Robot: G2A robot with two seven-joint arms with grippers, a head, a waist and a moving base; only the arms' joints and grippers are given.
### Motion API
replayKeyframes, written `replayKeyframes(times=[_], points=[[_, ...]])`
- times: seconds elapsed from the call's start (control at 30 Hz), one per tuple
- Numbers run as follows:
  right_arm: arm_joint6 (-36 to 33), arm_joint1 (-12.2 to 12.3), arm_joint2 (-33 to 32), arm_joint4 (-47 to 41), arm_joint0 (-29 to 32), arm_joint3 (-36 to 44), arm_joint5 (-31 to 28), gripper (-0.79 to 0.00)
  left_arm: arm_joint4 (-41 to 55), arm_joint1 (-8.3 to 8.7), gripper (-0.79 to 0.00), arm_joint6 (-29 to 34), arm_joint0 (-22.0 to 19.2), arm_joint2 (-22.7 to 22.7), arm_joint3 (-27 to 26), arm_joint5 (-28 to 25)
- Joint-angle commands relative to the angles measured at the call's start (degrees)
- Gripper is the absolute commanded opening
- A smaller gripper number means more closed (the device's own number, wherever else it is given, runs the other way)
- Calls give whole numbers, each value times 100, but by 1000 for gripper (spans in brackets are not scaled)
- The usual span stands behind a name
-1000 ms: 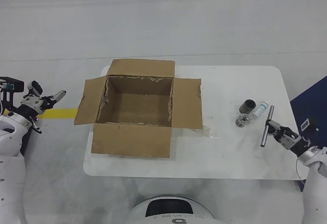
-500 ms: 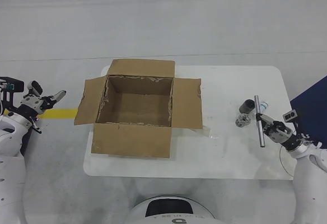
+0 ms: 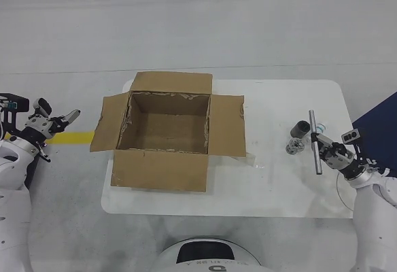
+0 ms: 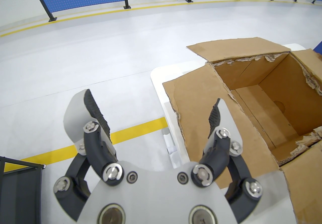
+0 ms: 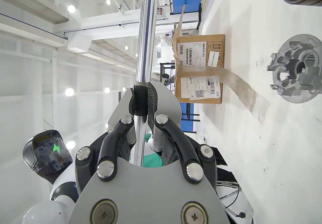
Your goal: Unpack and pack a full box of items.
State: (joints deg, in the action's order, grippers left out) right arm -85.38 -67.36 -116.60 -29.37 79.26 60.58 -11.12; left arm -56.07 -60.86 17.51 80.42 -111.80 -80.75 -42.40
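Right wrist view: the right fingers [image 5: 151, 103] are clamping the metal rod [image 5: 146, 34] near the surface's [image 3: 273, 190] right edge. Its long ends are risking knocking the gear [image 5: 295, 69] or snagging the box [image 3: 159, 171] near the left edge, while the left fingers [image 4: 96, 114] are hanging wide open — empty.

White-shelled arms, silver-and-black grippers.
The left gripper [image 4: 152, 103] and right gripper [image 5: 142, 91] each have a pale metal palm plate at the frame's lower edge, black curved links pinned with round silver screws, and silver fingers [image 4: 74, 106] lined with ribbed black pads [image 4: 97, 112]; the arms [image 3: 1, 183] wear glossy white shells.
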Motion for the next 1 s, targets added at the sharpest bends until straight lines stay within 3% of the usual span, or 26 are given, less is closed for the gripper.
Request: replayKeyframes(times=[0.0, 0.23, 0.63, 0.97], points=[[-1, 0, -1, 1, 0, 0, 2, -785, 0, 0, 0, 0, 0, 0, 0, 0], [147, -12, 103, -53, 72, 206, 62, -785, -299, 32, 0, -6, -87, 190, 24, 176], [771, -54, 1212, 287, -102, 1417, 625, -785, -1191, 23, 0, -155, -394, 1177, 30, 240], [1030, -15, 1720, 541, -91, 2191, 881, -785, -1447, -7, 0, -150, -523, 1825, 23, 290]])
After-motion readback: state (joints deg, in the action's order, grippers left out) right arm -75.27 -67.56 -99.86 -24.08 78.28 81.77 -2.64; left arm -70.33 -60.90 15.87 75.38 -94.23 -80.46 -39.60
